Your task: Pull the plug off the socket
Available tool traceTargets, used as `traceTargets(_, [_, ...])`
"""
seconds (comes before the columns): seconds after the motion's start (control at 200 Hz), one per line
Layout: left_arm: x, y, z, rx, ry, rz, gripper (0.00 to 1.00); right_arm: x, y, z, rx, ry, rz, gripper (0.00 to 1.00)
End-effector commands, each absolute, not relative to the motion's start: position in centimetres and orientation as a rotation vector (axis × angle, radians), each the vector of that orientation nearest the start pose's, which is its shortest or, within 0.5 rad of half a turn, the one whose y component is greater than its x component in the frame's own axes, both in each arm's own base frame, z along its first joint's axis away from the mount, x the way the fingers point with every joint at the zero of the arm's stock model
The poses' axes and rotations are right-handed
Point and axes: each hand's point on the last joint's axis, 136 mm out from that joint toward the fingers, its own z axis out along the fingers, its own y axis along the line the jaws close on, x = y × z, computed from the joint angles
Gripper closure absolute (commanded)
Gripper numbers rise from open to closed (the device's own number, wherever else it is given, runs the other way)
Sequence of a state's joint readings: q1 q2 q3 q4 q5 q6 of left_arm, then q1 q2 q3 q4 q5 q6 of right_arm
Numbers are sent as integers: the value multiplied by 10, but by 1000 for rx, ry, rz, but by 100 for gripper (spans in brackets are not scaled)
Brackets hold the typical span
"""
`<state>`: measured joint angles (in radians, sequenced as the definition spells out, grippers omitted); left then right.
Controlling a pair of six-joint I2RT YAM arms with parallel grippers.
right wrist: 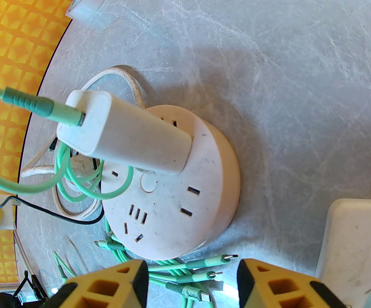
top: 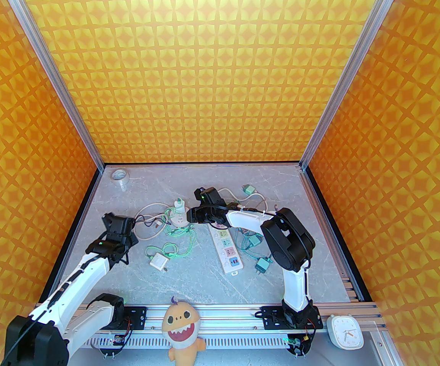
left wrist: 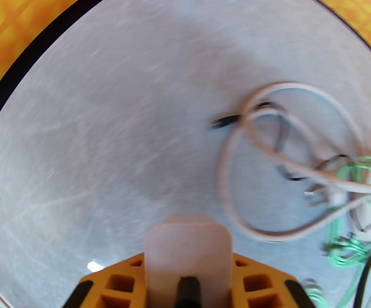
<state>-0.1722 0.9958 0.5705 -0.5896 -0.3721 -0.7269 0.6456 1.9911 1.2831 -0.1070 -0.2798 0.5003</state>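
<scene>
- Right arm bends left over the far end of the strip; right gripper is parted and empty above a round socket just left of the strip, where the plug sits.
- Left arm reaches well left of the strip; left gripper is blurred, gap unreadable.
- Strip's far end is hidden under the right arm.

The top camera looks down from high behind the arm bases over the whole tabletop, while the left wrist camera hangs close over a beige cable loop and the right wrist camera looks past the right claw onto the round outlet hub, both also visible from above.
</scene>
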Motion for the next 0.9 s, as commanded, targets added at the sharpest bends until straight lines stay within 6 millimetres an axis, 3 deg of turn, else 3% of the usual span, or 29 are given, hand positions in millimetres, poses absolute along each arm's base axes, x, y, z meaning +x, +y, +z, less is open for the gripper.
traceTargets(0.0, [254,33,80,-908,2306,132,91,387,350,71,-317,2489,860,49])
traceTargets(0.245, [249,58,57,-1008,2387,330,89,387,352,70,-314,2495,870,49])
traceTargets(0.455, [252,51,49,-1022,2424,278,84,387,351,69,-313,2498,864,49])
traceTargets(0.51, [252,50,52,-1012,2420,272,77,387,352,67,-311,2502,868,49])
traceTargets(0.555, [252,50,56,-1007,2414,263,63,387,352,67,-310,2503,869,49])
traceTargets(0.7, [253,50,70,-991,2367,229,54,387,352,66,-307,2506,871,49])
traceTargets(0.765, [255,49,77,-981,2342,203,39,386,353,64,-306,2510,870,49])
traceTargets(0.895, [262,36,88,-917,2330,123,36,386,353,62,-302,2518,870,49])
